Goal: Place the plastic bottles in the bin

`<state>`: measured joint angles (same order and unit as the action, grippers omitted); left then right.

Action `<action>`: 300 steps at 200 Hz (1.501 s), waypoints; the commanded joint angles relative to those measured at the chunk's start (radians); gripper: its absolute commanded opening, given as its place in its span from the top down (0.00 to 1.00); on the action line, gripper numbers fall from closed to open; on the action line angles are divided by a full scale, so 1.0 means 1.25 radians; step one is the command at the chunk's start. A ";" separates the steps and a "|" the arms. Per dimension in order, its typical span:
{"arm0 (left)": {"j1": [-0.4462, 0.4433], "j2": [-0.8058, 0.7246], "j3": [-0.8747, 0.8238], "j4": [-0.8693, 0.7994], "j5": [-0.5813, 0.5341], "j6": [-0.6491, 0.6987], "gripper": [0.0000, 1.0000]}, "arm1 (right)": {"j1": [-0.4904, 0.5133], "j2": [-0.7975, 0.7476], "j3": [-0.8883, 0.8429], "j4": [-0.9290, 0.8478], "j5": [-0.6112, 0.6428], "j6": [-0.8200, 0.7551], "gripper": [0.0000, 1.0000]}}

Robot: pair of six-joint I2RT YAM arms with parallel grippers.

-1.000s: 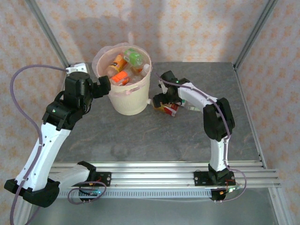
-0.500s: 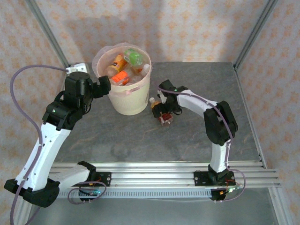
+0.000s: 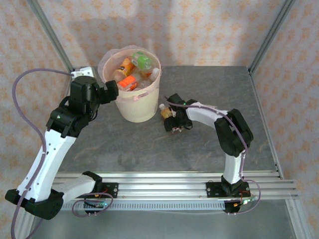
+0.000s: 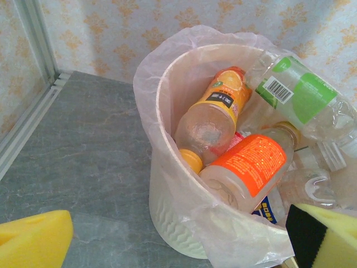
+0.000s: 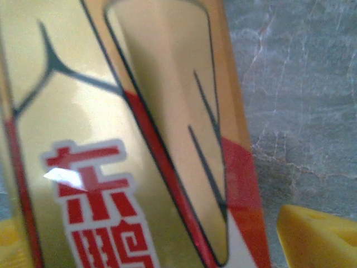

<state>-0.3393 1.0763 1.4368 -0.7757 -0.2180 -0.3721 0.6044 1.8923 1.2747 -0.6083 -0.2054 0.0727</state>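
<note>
The bin (image 3: 132, 110), a cream bucket with a pink liner, stands at the back left and holds several plastic bottles (image 3: 133, 69). In the left wrist view the bin (image 4: 173, 218) shows an orange-label bottle (image 4: 251, 164), an orange juice bottle (image 4: 215, 117) and a green-label bottle (image 4: 301, 92). My left gripper (image 3: 110, 89) hovers open by the bin's left rim, its pads (image 4: 33, 240) wide apart. One bottle (image 3: 166, 113) lies on the table right of the bin. My right gripper (image 3: 174, 123) straddles this red-and-gold-labelled bottle (image 5: 139, 139); a sliver of table shows beside the right pad (image 5: 315, 237).
A white camera mount sits on the left arm's wrist. Metal frame posts (image 3: 269, 35) rise at the back corners and a rail (image 3: 164, 181) runs along the near edge. Grey tabletop (image 3: 219, 84) stretches right of the bin.
My right gripper has moved toward the near edge and come down over the bottle lying beside the bin, and its jaws have narrowed around it. The left arm has not moved.
</note>
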 commanded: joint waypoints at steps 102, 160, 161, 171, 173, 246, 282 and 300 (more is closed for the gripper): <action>0.000 0.006 0.003 0.037 0.073 -0.032 0.00 | 0.009 -0.255 -0.159 0.116 0.009 0.076 0.45; -0.034 0.031 -0.012 0.100 0.231 -0.058 0.00 | 0.010 -0.480 -0.181 0.120 0.016 0.130 0.48; -0.037 0.031 -0.013 0.102 0.232 -0.058 0.00 | 0.010 -0.483 -0.182 0.120 0.015 0.130 0.48; -0.055 0.036 -0.015 0.121 0.239 -0.063 0.00 | 0.009 -0.512 -0.182 0.120 0.004 0.137 0.48; -0.059 0.038 -0.015 0.123 0.239 -0.065 0.00 | 0.009 -0.517 -0.182 0.120 0.002 0.139 0.48; -0.170 0.087 -0.070 0.319 0.355 -0.137 0.00 | 0.010 -0.674 -0.182 0.167 -0.073 0.180 0.49; -0.209 0.091 -0.085 0.387 0.401 -0.157 0.00 | 0.010 -0.726 -0.198 0.221 -0.119 0.198 0.49; -0.225 0.091 -0.098 0.426 0.419 -0.166 0.00 | 0.010 -0.741 -0.205 0.247 -0.139 0.203 0.49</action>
<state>-0.5945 1.1999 1.3319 -0.3721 0.2432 -0.5499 0.6109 0.9970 1.0428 -0.3843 -0.3237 0.3027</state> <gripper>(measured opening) 0.999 0.668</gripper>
